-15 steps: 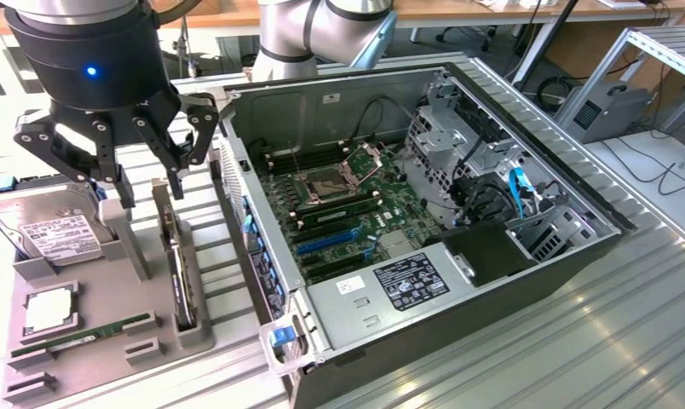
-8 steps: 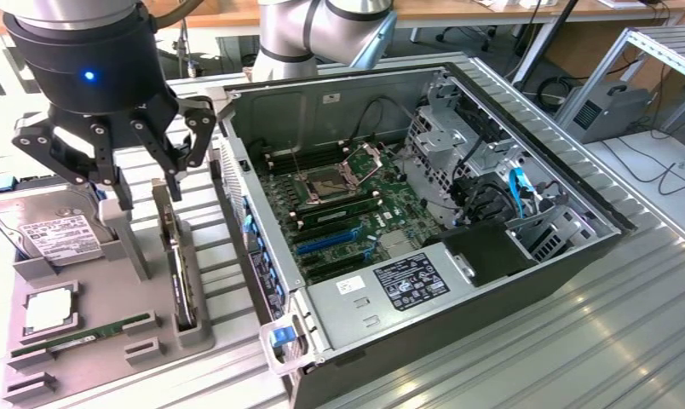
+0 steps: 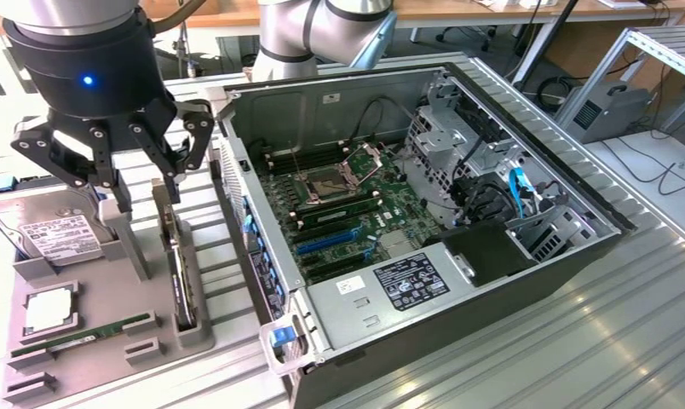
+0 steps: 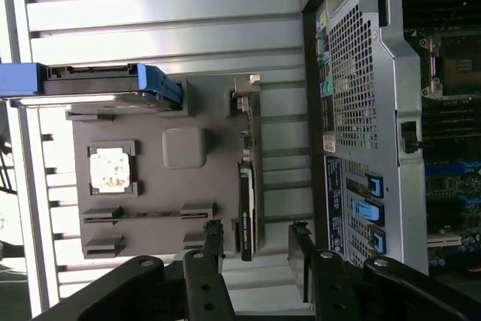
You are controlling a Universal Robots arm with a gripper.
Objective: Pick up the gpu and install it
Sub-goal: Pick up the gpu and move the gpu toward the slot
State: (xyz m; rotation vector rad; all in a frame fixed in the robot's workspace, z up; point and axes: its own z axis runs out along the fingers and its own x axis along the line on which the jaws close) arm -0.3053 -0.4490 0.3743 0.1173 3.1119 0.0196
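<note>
While the gripper [image 3: 135, 181] hangs with its jaws spread wide, holding nothing, the gpu [image 3: 181, 273] stands on edge in a slot of the grey holder [image 3: 98, 294], at the exterior view's left, just beside the open computer case [image 3: 434, 213]; the hard drive [image 3: 53, 234] sits further left. Seen from the wrist, the gripper [image 4: 256, 249] straddles the gpu [image 4: 246, 204]; both fingers [image 4: 214, 242] stand apart from it.

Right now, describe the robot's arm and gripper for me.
The arm is made of rounded silver-grey tube sections. The gripper is black: a cylindrical body with a small blue light, and jointed link fingers with bolt holes.
</note>
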